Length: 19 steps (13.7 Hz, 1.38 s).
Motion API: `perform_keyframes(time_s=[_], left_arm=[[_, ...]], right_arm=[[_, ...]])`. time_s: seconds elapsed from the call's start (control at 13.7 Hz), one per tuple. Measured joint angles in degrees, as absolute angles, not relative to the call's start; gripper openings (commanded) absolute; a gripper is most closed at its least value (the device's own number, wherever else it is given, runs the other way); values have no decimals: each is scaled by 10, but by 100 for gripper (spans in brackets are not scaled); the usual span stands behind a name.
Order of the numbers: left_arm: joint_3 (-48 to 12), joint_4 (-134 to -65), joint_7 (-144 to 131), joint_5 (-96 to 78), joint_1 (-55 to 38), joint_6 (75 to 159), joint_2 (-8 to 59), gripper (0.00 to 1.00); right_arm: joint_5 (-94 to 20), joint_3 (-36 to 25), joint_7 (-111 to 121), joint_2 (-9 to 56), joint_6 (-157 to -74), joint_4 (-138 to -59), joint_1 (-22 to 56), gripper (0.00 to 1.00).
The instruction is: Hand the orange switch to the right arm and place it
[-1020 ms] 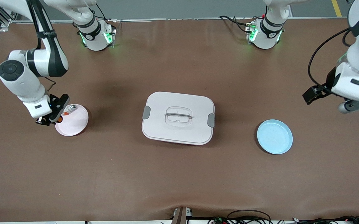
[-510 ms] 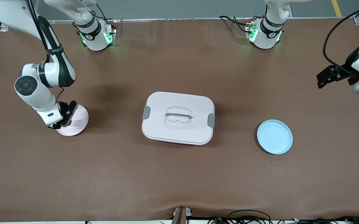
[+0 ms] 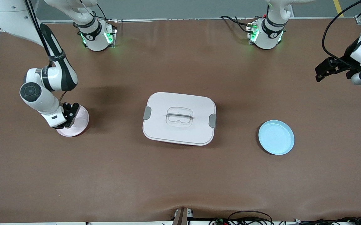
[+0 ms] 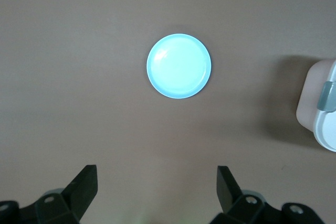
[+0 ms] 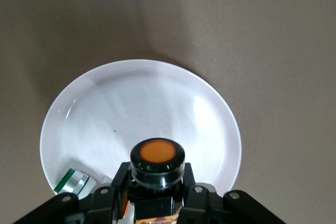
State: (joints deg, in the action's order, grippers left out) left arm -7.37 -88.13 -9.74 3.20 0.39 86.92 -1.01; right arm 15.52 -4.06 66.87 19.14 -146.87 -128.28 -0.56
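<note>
Both right fingers (image 5: 195, 191) clamp orange switch (image 5: 157, 163).

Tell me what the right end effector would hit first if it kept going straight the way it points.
Probably the pink plate: the right end effector, shut on the orange switch, points down at it. The switch would likely touch first.

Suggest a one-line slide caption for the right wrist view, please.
Right gripper shut on black orange-capped switch, over round pale pink plate.
</note>
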Motion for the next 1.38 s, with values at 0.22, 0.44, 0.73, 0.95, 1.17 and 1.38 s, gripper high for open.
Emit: perform_keyframes(time_s=[0.22,0.44,0.73,0.95,1.17,1.38], left_arm=[[-74,-885,-97,31,4,869,-10,100],[-74,-887,-97,31,4,869,-10,100],[-74,-887,-97,30,4,869,-10,100],[-74,-888,-97,30,4,869,-10,100],[-74,-888,-97,30,4,869,-10,100],[-74,-889,-97,30,4,869,-10,100]], right_arm=[[155,-37,669,205,-1471,-1283,-6,0],[155,-36,669,218,-1483,-1283,-6,4],[155,-35,669,231,-1488,-1283,-6,12],[155,-35,669,232,-1488,-1283,-6,34],[155,-35,669,232,-1488,-1283,-6,100],[155,-35,667,232,-1489,-1283,-6,100]])
